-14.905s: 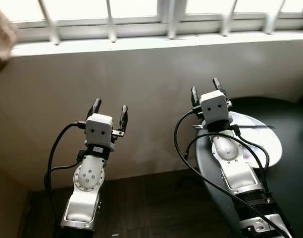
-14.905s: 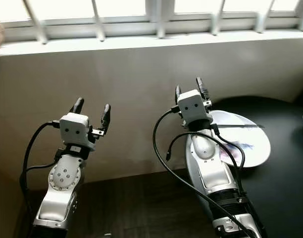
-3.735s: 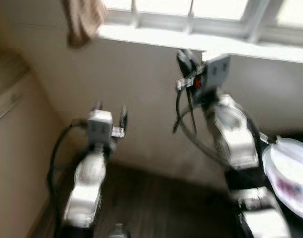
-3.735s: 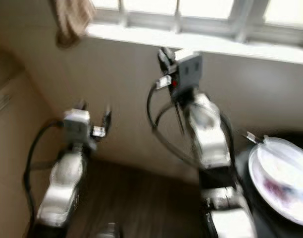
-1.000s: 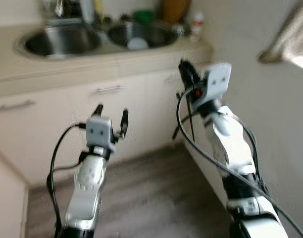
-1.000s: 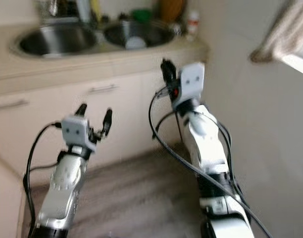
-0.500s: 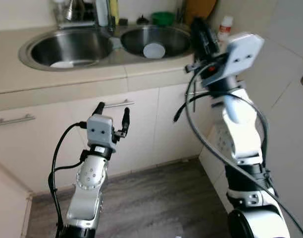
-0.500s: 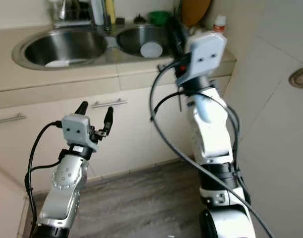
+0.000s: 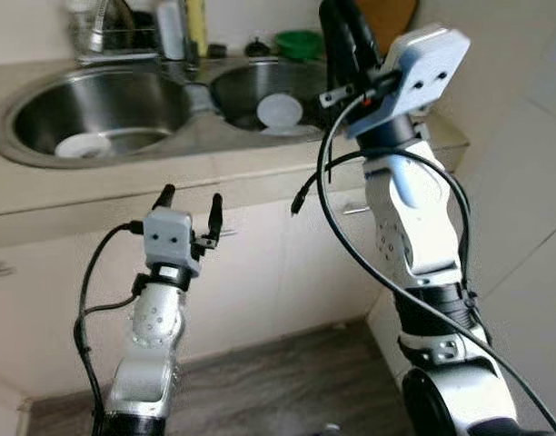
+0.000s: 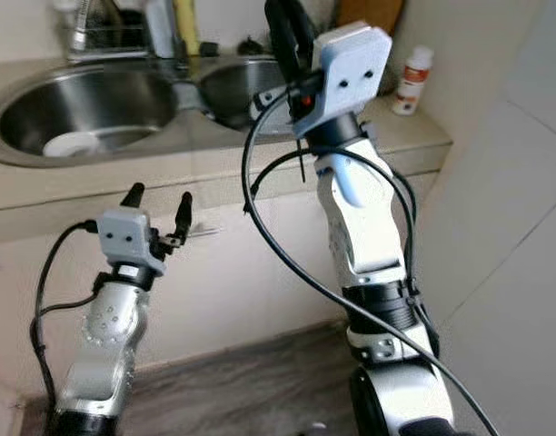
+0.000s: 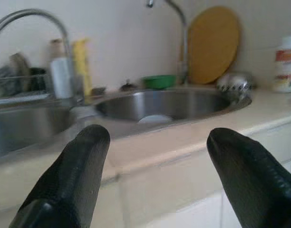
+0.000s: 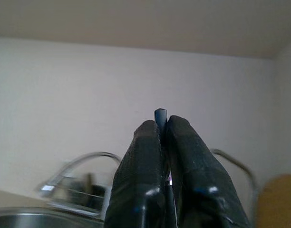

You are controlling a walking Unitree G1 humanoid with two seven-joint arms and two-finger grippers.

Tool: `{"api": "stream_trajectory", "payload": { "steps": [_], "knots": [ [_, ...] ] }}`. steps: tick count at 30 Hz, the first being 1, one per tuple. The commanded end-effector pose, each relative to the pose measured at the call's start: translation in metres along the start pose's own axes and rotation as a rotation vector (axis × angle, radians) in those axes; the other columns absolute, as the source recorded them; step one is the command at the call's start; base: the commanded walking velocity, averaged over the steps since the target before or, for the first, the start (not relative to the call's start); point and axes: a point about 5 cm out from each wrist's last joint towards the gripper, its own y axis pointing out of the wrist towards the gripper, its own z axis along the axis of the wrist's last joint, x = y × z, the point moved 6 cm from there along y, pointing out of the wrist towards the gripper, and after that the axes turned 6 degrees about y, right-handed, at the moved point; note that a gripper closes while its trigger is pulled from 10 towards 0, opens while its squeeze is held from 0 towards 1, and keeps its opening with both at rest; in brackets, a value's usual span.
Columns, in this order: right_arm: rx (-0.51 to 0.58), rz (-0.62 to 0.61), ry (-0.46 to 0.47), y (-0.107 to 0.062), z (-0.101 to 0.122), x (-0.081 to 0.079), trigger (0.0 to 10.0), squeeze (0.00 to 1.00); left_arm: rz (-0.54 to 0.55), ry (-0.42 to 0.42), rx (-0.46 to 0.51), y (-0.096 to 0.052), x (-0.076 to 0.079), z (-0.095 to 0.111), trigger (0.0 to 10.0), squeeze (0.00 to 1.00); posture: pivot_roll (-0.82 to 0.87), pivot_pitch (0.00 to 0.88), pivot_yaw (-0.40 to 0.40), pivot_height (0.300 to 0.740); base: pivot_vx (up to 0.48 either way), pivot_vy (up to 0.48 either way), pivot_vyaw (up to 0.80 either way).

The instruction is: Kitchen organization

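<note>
A steel double sink (image 9: 124, 100) is set in a beige counter straight ahead. Its left basin holds a small white dish (image 9: 78, 145); its right basin holds a round white piece (image 9: 280, 111). My right gripper (image 9: 343, 23) is raised high over the right basin. It is shut on a thin dark utensil (image 12: 160, 116), whose tip pokes out between the fingers (image 12: 145, 180). My left gripper (image 9: 189, 198) stands open and empty, in front of the counter and higher than its edge. In the left wrist view its fingers (image 11: 74, 175) frame the sink rim (image 11: 174, 102).
Behind the sink stand a green bowl (image 9: 299, 43), a yellow bottle (image 9: 196, 23), a round wooden board (image 11: 213, 45) and two taps. A white bottle with an orange label (image 10: 412, 77) sits at the counter's right end. A tiled wall (image 10: 505, 218) runs close on the right.
The view has swung from the window and the black table round to the sink, which is now nearer. My right arm has risen, still shut on the utensil.
</note>
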Motion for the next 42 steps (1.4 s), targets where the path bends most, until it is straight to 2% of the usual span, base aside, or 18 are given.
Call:
{"api": "stream_trajectory", "payload": {
  "steps": [1,6,17,26,31,34,42],
  "knots": [
    [0.050,0.036,0.012,0.009,0.011,-0.010,0.0,0.00,0.021,0.014,0.009,0.000,-0.009,0.003,10.0,0.00,0.05,0.009,-0.050,0.740,0.409,0.000,0.00],
    [0.064,0.059,0.003,0.017,0.014,-0.012,0.0,0.00,0.018,0.014,0.009,0.001,-0.009,0.003,10.0,0.00,0.05,0.010,-0.048,0.740,0.385,0.000,0.00],
    [0.096,0.080,-0.005,0.028,0.017,-0.018,0.0,0.00,0.037,0.029,0.042,0.002,-0.013,0.010,10.0,0.00,0.07,0.010,-0.050,0.740,0.305,0.000,0.80],
    [0.096,0.068,0.010,0.034,0.014,-0.015,0.0,0.00,0.043,0.029,0.049,0.002,-0.013,0.012,10.0,0.00,0.07,0.004,-0.054,0.740,0.000,0.000,0.00],
    [0.056,0.050,0.005,0.034,0.002,-0.014,0.0,0.00,0.047,0.028,0.044,0.002,-0.013,0.011,10.0,0.00,0.08,0.000,-0.056,0.740,0.000,0.000,0.00],
    [0.015,0.015,-0.006,0.035,-0.010,-0.008,0.0,0.00,0.052,0.020,0.049,0.002,-0.013,0.012,10.0,0.00,0.08,0.000,-0.057,0.740,0.000,0.000,0.00],
    [-0.058,-0.043,0.036,0.033,-0.036,0.002,0.0,0.00,0.044,0.021,0.048,0.002,-0.011,0.011,10.0,0.00,0.09,0.000,-0.056,0.740,0.000,0.000,0.00]
  ]
}}
